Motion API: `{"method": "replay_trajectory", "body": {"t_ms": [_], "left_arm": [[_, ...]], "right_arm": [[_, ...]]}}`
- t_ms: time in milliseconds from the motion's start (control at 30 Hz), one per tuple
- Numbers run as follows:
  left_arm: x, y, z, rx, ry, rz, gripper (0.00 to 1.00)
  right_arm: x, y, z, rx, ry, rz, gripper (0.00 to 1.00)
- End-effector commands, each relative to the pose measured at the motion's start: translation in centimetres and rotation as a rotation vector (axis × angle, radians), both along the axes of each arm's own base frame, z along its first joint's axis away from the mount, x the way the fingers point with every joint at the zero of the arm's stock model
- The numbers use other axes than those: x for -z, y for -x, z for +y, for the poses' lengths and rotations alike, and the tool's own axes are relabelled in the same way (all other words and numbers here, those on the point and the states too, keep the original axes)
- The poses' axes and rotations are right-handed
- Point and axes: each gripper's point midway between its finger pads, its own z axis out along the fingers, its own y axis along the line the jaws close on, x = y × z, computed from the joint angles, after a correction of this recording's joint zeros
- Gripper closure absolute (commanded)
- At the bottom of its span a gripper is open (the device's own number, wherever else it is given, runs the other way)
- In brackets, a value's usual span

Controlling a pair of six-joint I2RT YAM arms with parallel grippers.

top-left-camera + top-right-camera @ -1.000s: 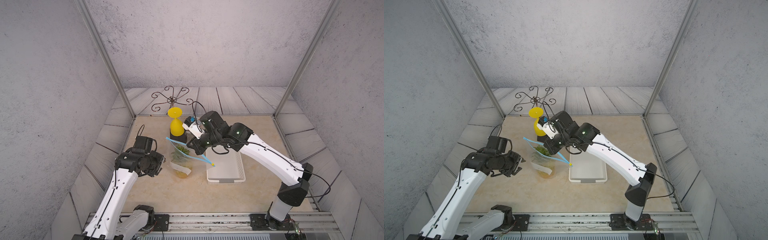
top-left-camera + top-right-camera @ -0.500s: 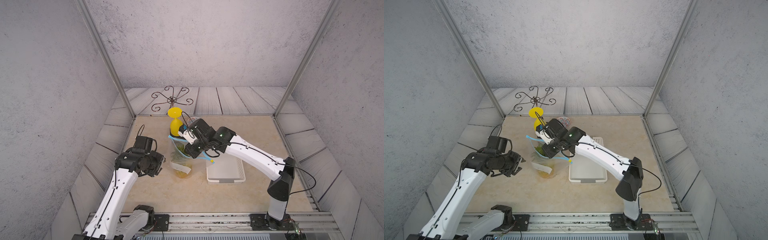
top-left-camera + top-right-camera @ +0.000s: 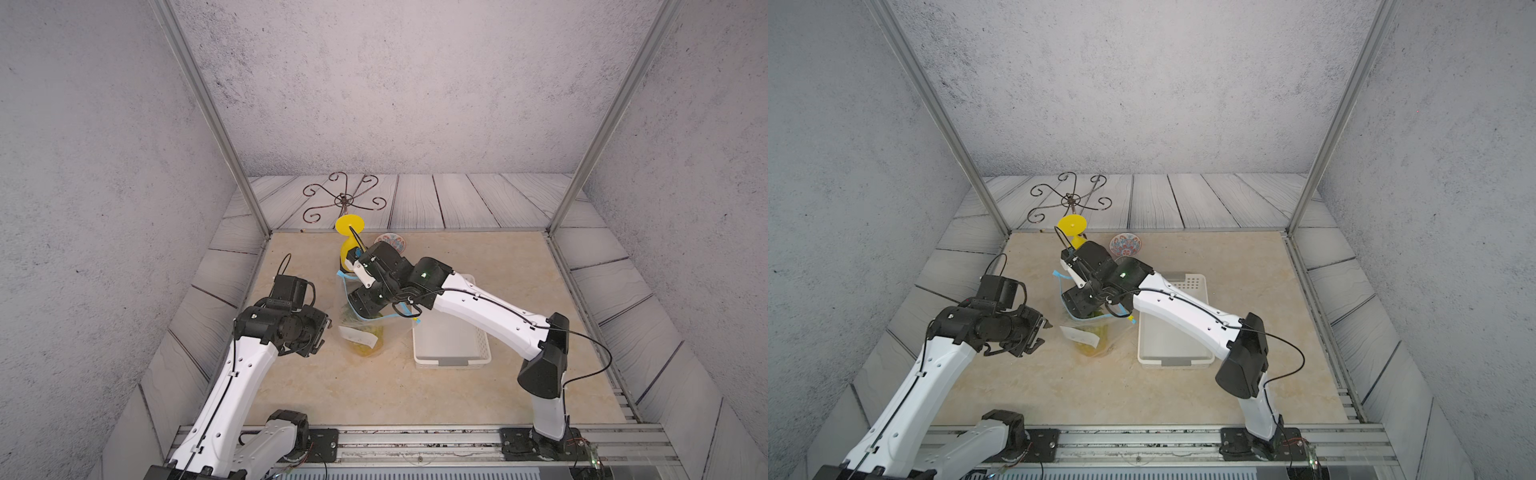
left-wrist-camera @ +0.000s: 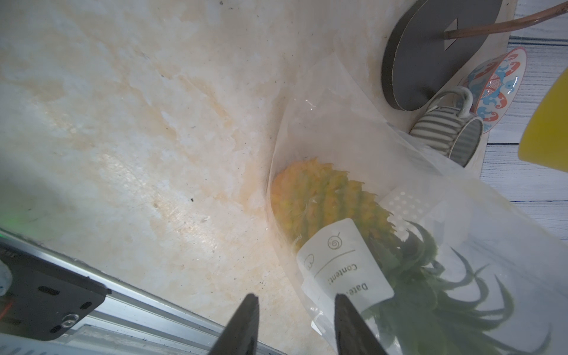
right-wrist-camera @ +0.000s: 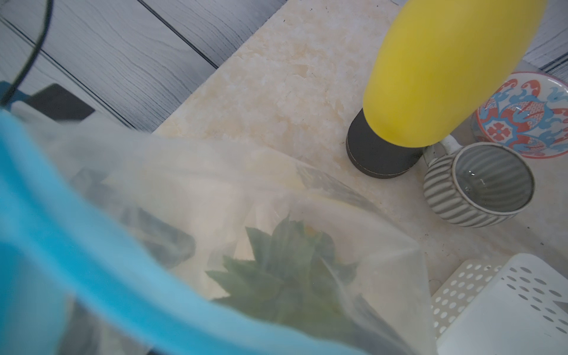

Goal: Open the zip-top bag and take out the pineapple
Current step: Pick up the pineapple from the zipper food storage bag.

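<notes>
1. A clear zip-top bag point(image 3: 368, 337) stands crumpled near the middle of the pale table point(image 3: 353, 399). Its light-blue zip strip point(image 5: 92, 233) gapes open at the top.
2. The pineapple point(image 4: 325, 199) is inside the bag, behind the white label point(image 4: 344, 264). Its yellow body sits low in the bag and its green crown points toward the mouth.
3. The right end effector point(image 3: 360, 305) reaches down into the bag's mouth, with the zip strip looped around it. It is released.
4. The left end effector point(image 3: 1045, 332) hovers at the bag's 9 o'clock, close beside it, with its fingers parted and nothing between them.
5. In both top views, a white perforated basket point(image 3: 453, 362) sits at the bag's 3 o'clock.
6. An upturned yellow goblet point(image 3: 348, 249) stands at the bag's 12 o'clock.
7. A striped mug point(image 5: 479, 190) and a patterned bowl point(image 3: 1126, 245) sit near the goblet.
</notes>
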Motion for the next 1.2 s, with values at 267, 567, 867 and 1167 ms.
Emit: {"method": "replay_trajectory", "body": {"t_ms": [267,567,867,1167], "left_arm": [[0.3,0.6,0.4,-0.007,-0.011,0.010,0.56],[0.4,0.7,0.6,-0.014,-0.027,0.024,0.45],[2.8,0.6,3.2,-0.182,-0.137,0.185,0.23],[4.0,-1.1,1.6,-0.360,0.087,0.325,0.14]], "right_arm": [[6.9,-0.7,-0.3,0.047,0.180,0.031,0.30],[2.8,-1.1,-0.6,0.043,0.105,-0.058,0.94],[-6.5,0.8,-2.1,-0.062,-0.093,-0.177,1.00],[-9.5,1.5,-4.0,-0.099,-0.177,-0.185,1.00]]}}
